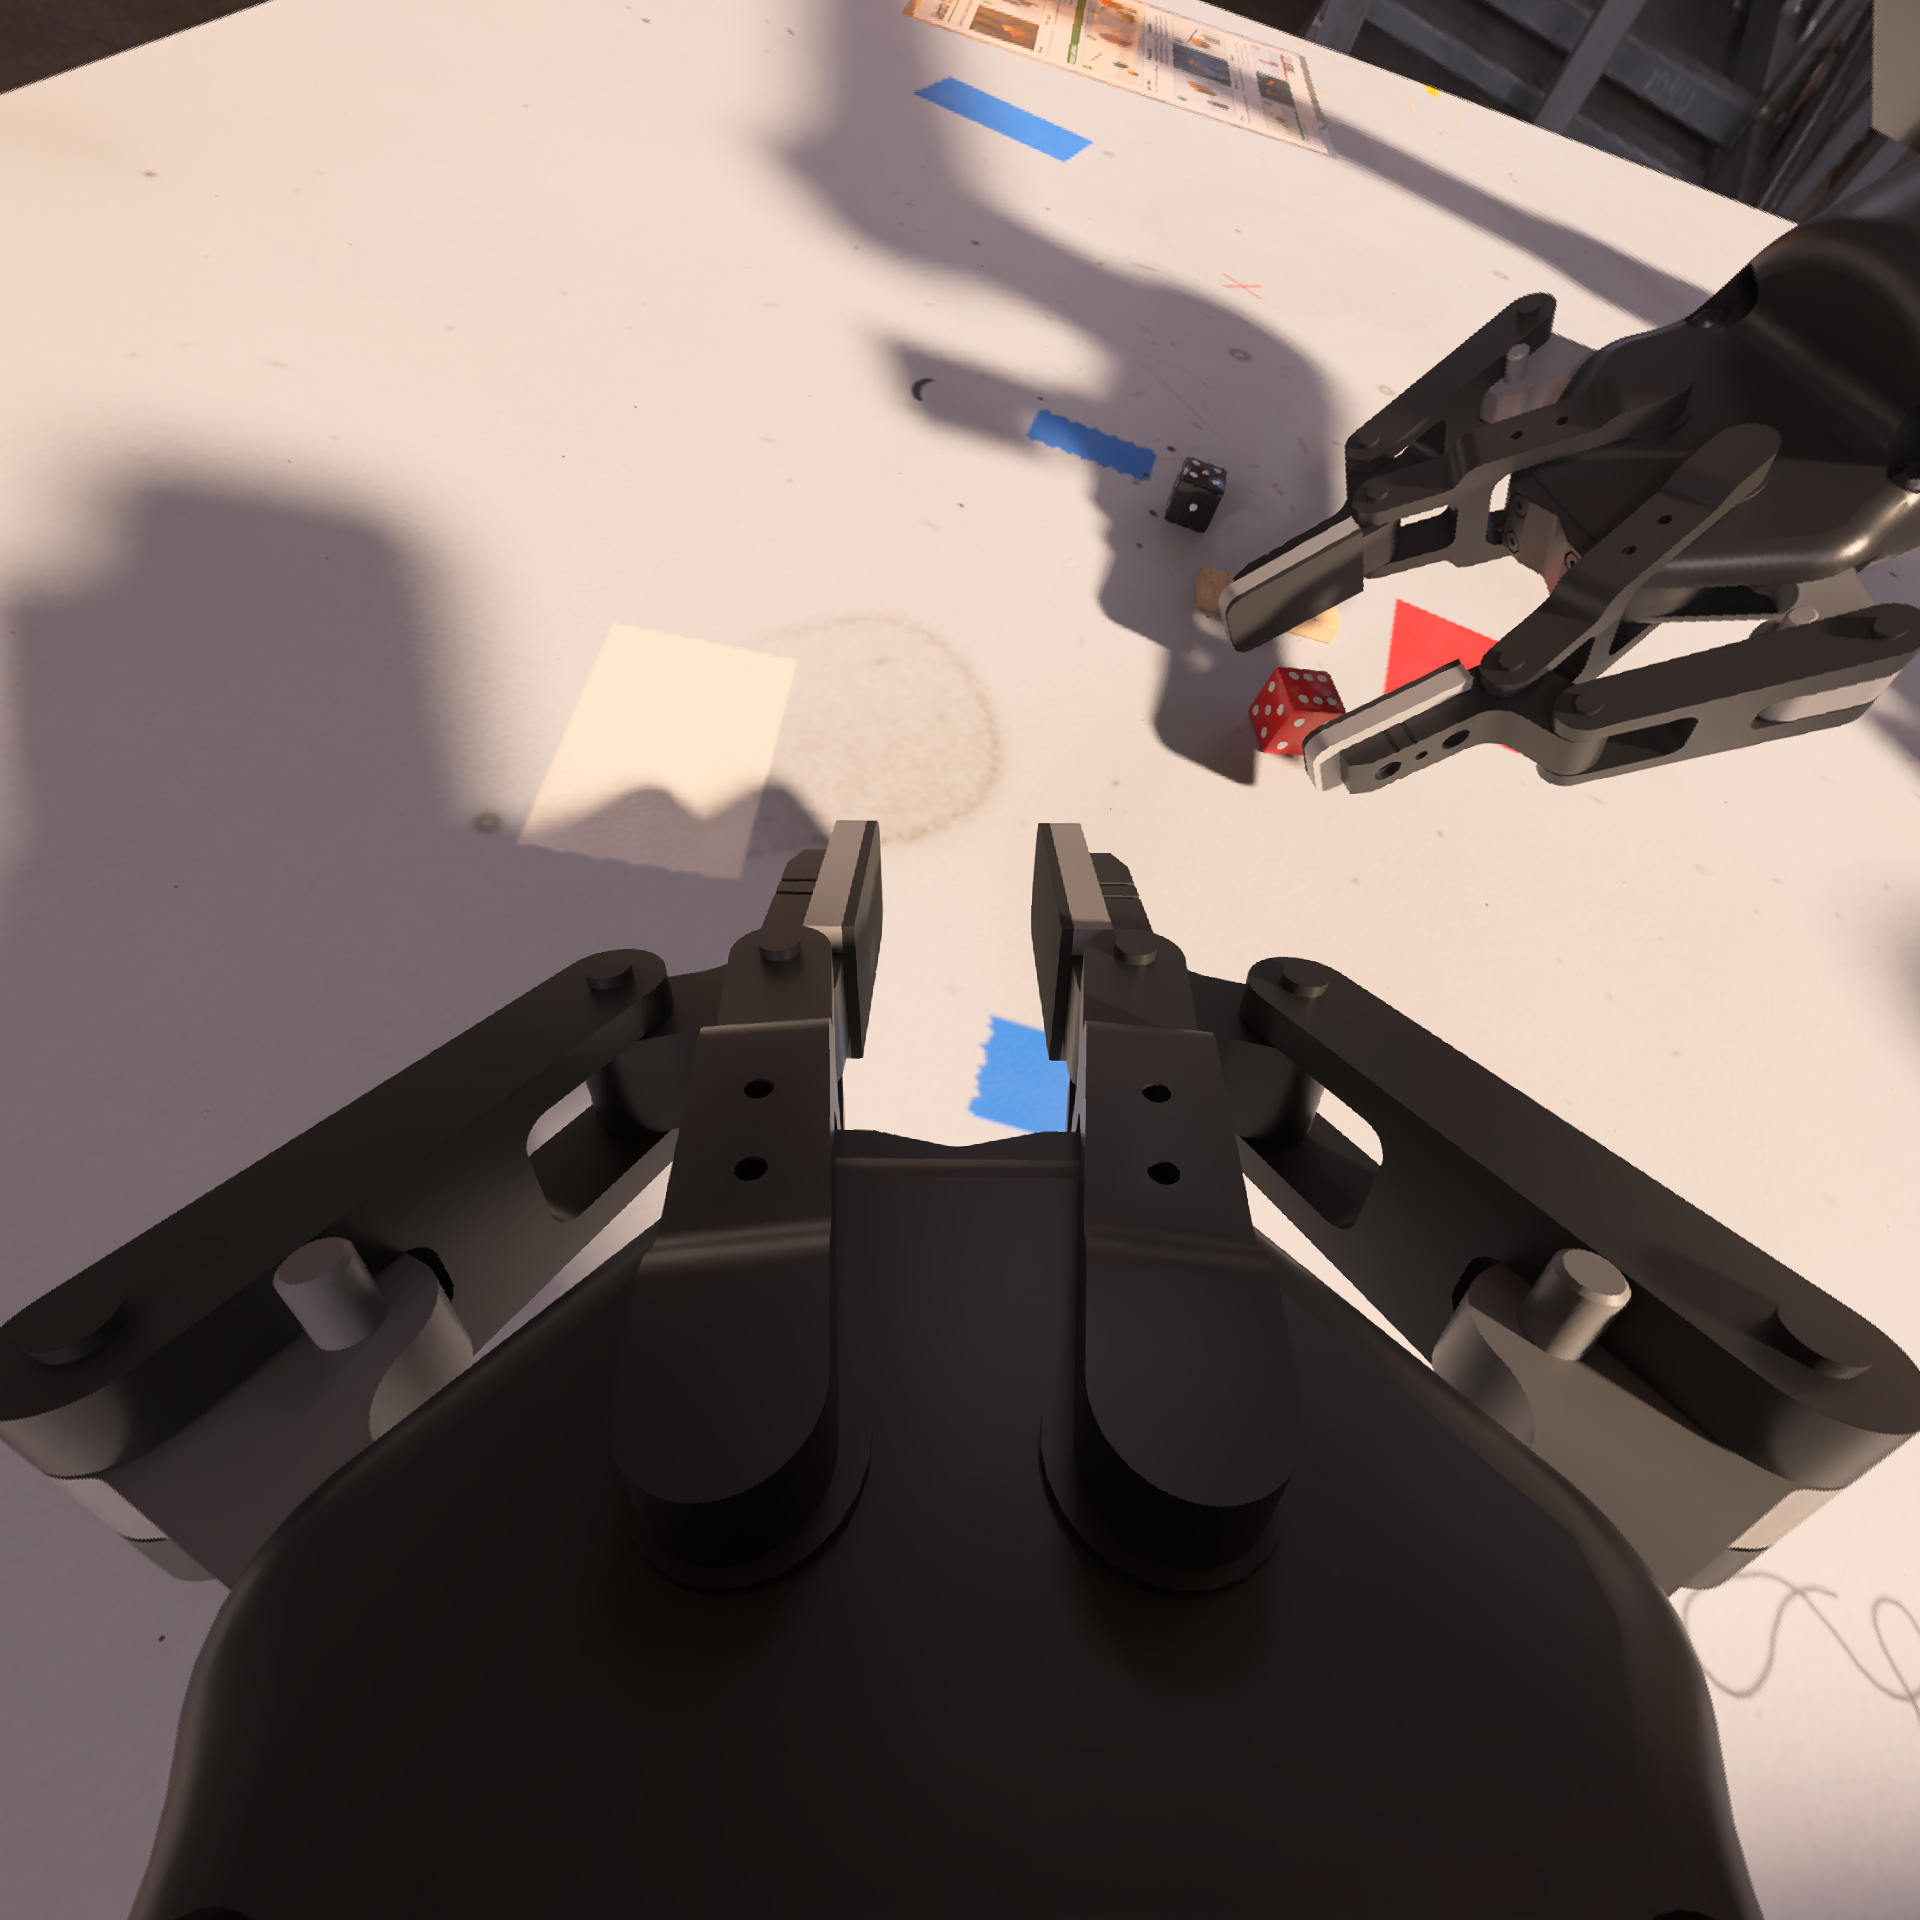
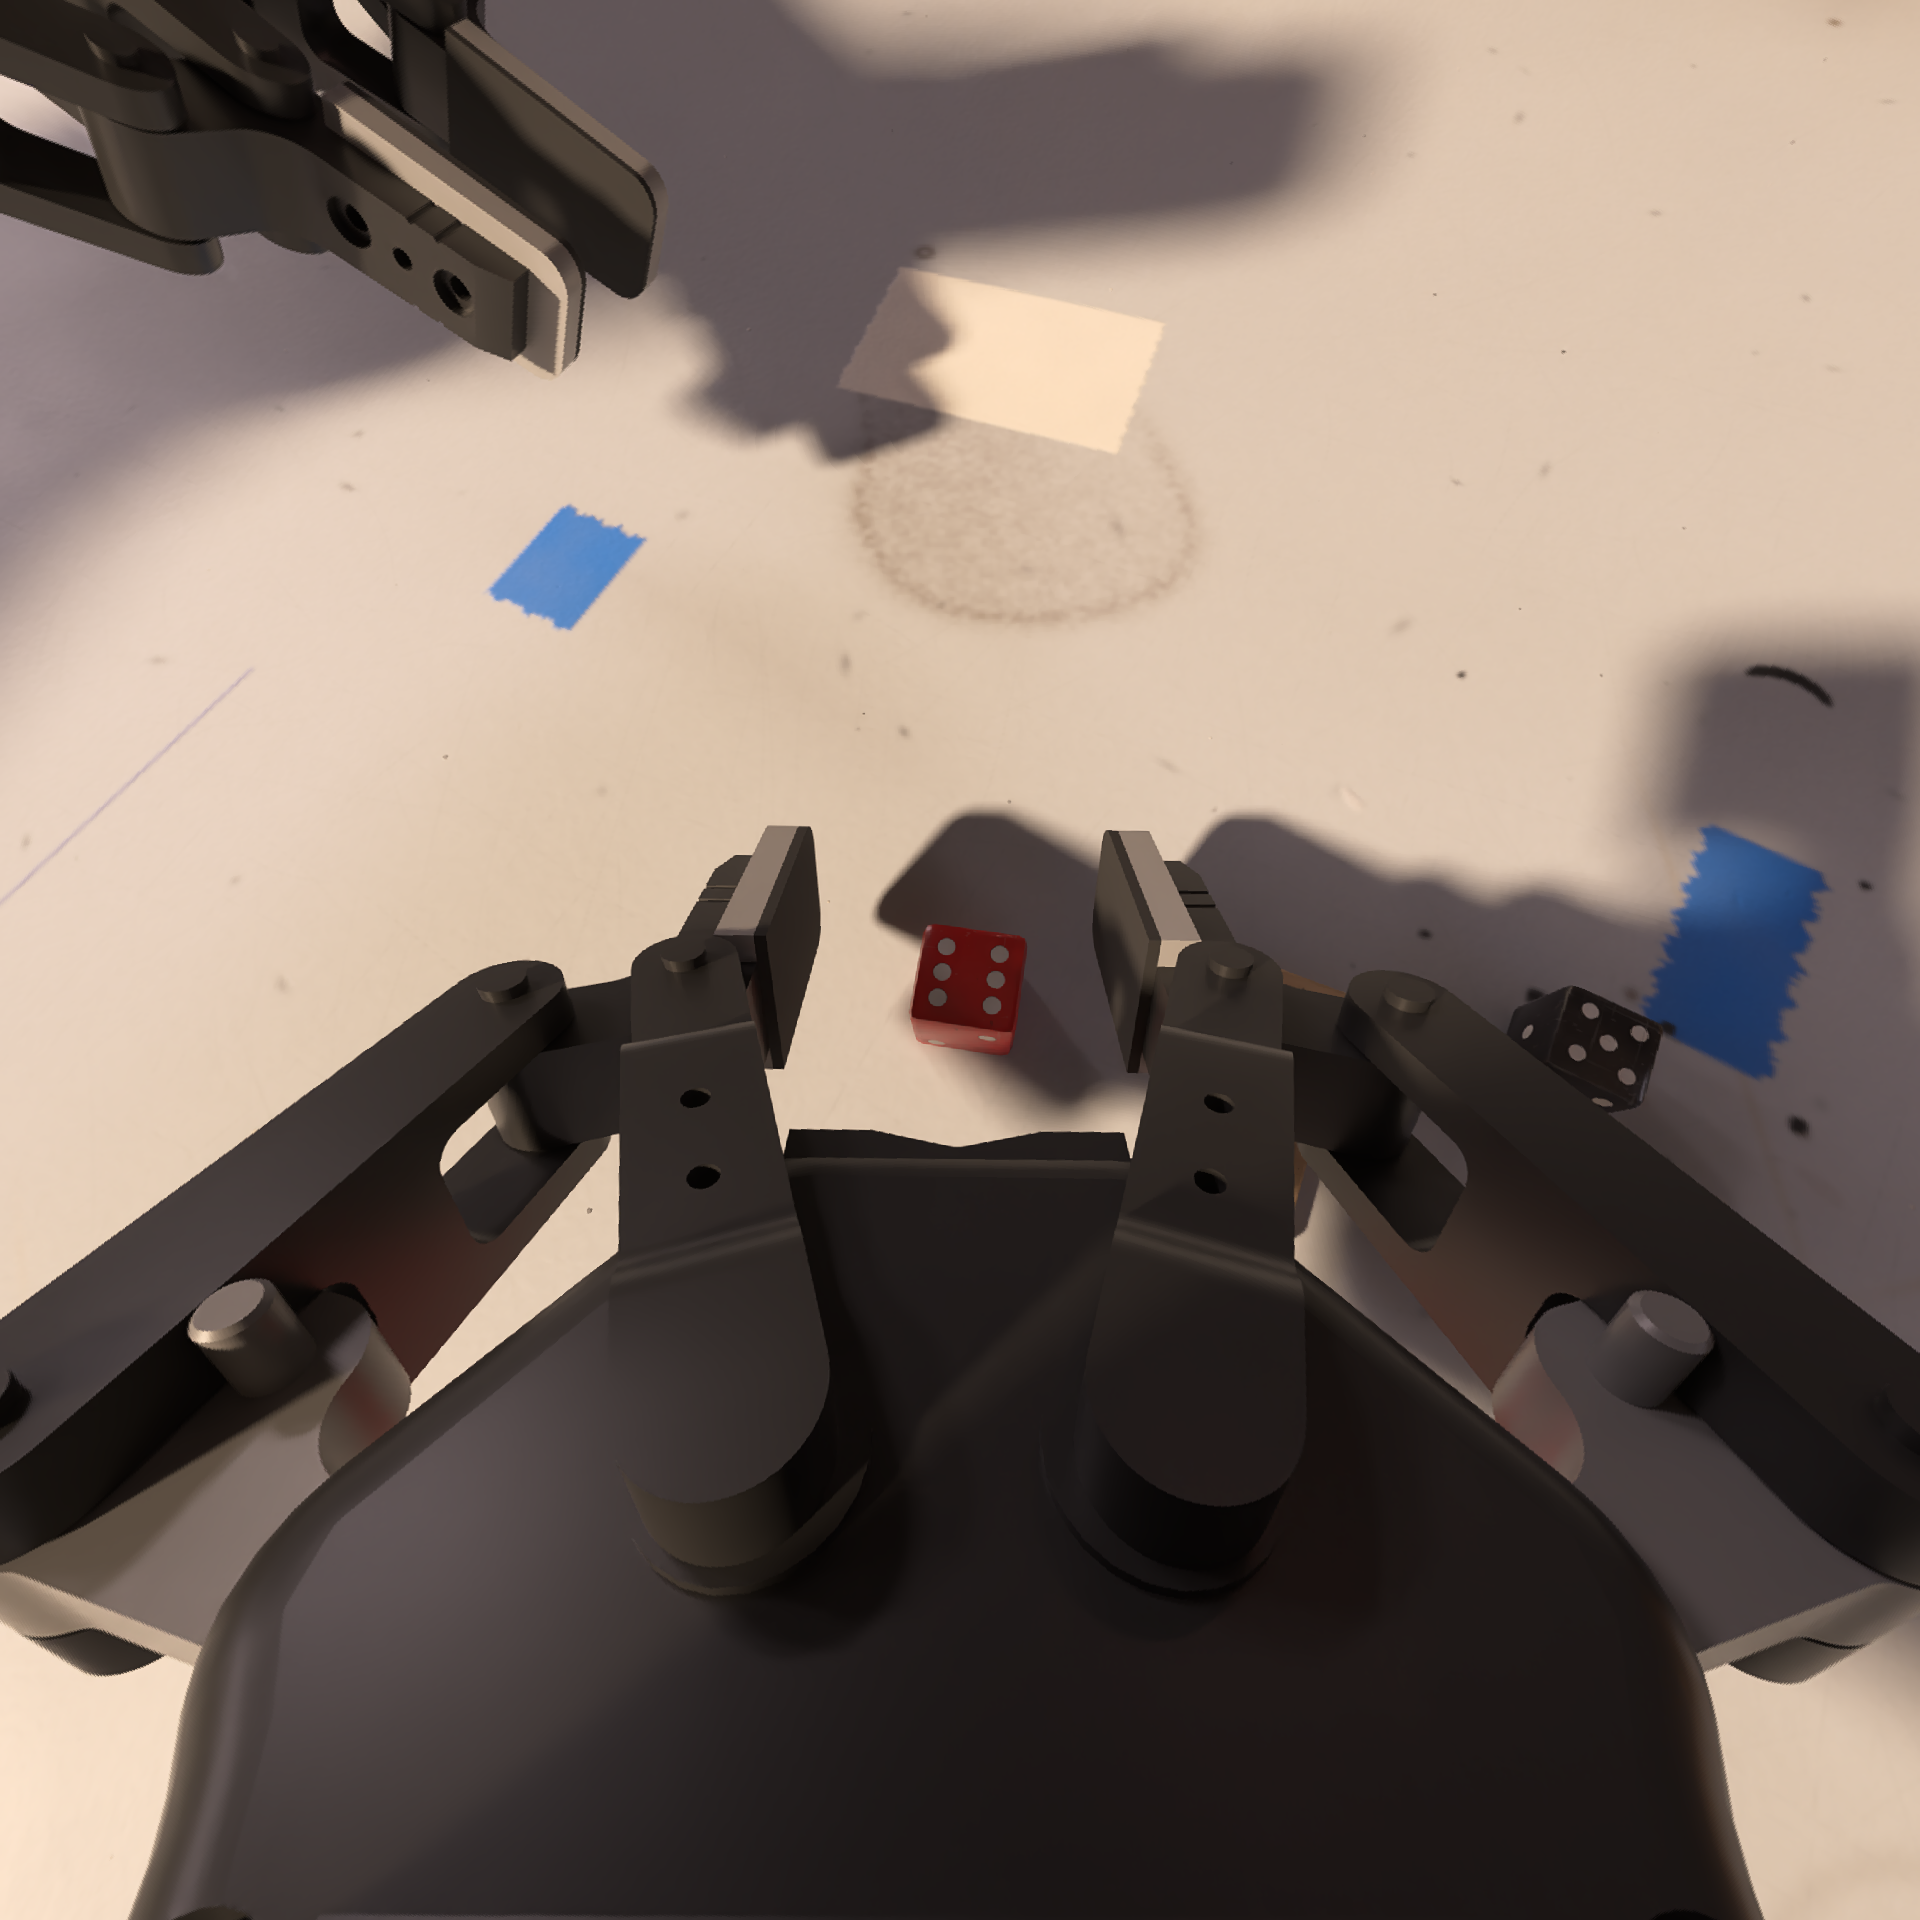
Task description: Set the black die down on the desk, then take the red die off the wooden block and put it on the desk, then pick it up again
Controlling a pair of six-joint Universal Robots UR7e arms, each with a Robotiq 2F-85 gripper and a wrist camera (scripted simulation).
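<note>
The red die (image 2: 968, 987) sits on the white desk (image 2: 312, 831), between the fingers of my right gripper (image 2: 958, 847), which is open and not touching it. In the left wrist view the red die (image 1: 1294, 710) lies by the right gripper (image 1: 1280, 681), on the desk. The black die (image 1: 1195, 496) rests on the desk beyond it and shows right of the right fingers (image 2: 1584, 1044). The wooden block (image 1: 1210, 587) is mostly hidden behind a right finger. My left gripper (image 1: 958, 842) is open and empty, apart from both dice.
A cream paper rectangle (image 1: 665, 748) and a round grey stain (image 1: 894, 727) lie mid-desk. Blue tape strips (image 1: 1091, 445) (image 2: 566, 566) and a red triangle (image 1: 1439, 644) mark the surface. A printed sheet (image 1: 1122, 62) lies at the far edge. The left gripper (image 2: 592, 281) hangs at upper left.
</note>
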